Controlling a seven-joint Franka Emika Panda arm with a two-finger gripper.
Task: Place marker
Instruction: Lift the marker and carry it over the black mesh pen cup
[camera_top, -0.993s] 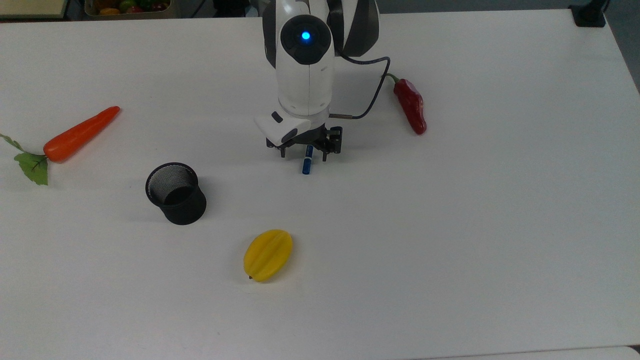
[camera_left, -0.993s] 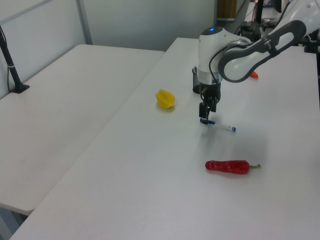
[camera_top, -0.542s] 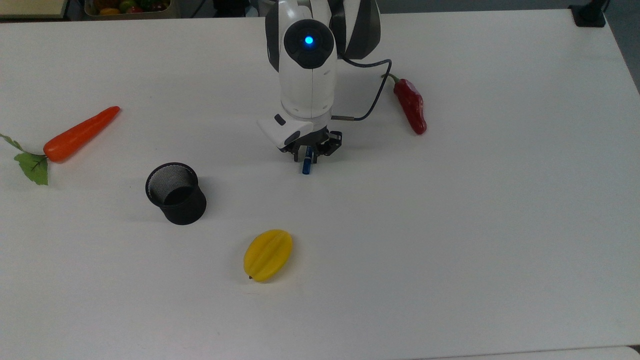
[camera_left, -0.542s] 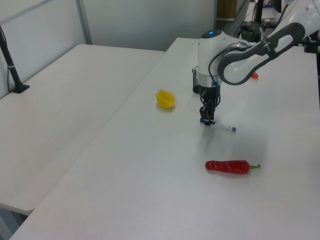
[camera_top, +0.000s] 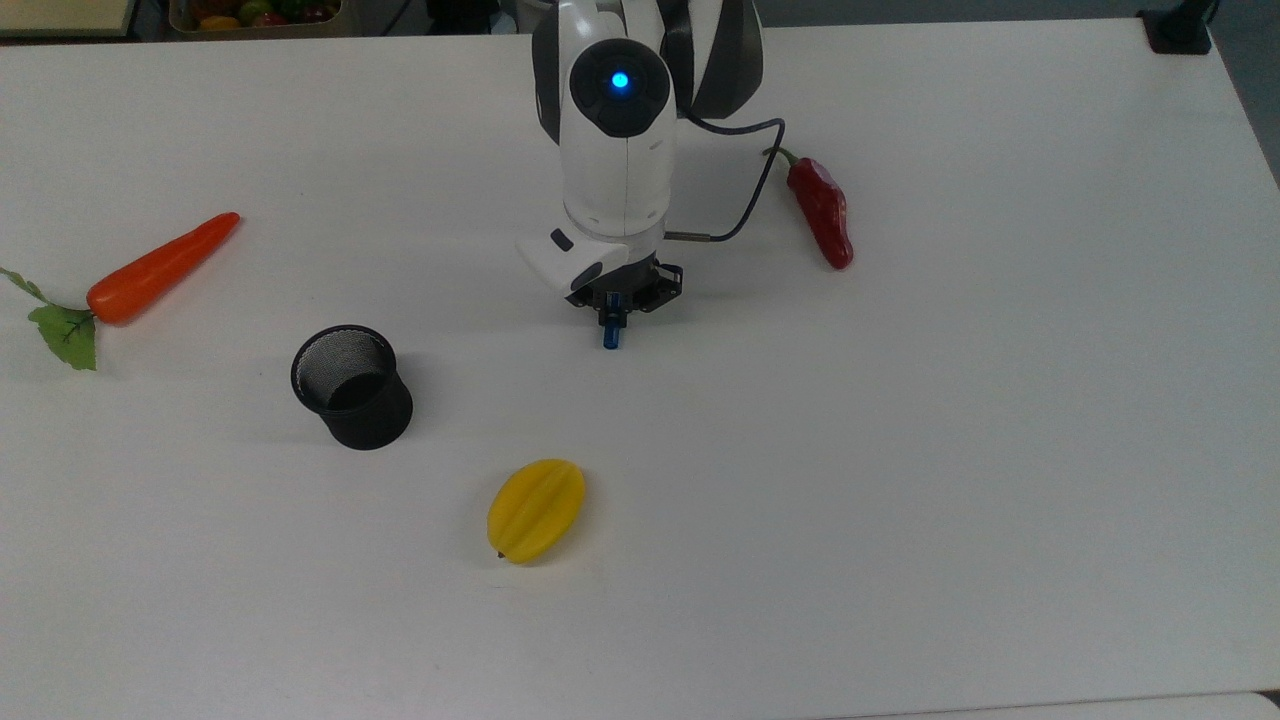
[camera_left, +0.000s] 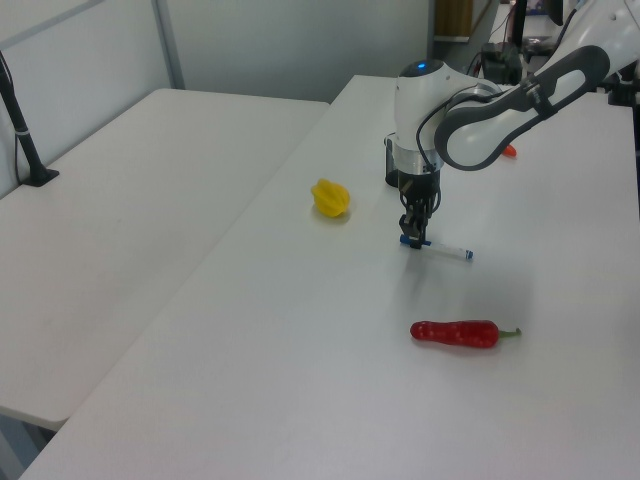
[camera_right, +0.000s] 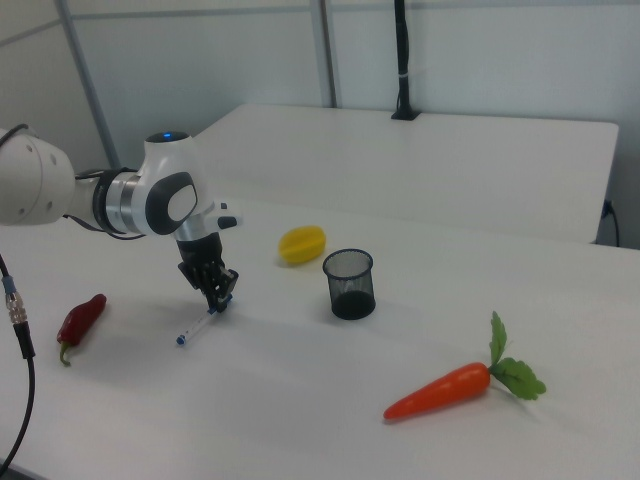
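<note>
The marker (camera_top: 610, 335) lies low on the white table, with its blue cap sticking out below the hand in the top view. In the left view its white barrel (camera_left: 450, 251) runs to the right of the fingers. In the right view the marker (camera_right: 198, 327) slants down to the left, its far tip on the table. My gripper (camera_top: 612, 308) points straight down and is shut on the marker near the cap end (camera_left: 416, 238) (camera_right: 219, 301).
A black mesh cup (camera_top: 352, 387) (camera_right: 349, 284) stands to the top view's left of the gripper. A yellow fruit (camera_top: 536, 510) lies nearer the front edge, a red chili (camera_top: 822, 211) (camera_left: 455, 333) on the top view's right, and a carrot (camera_top: 160, 268) far left.
The fingers, apart on either side of the marker a second ago, have closed onto it. The hand turned slightly and the marker's cap shifted a little.
</note>
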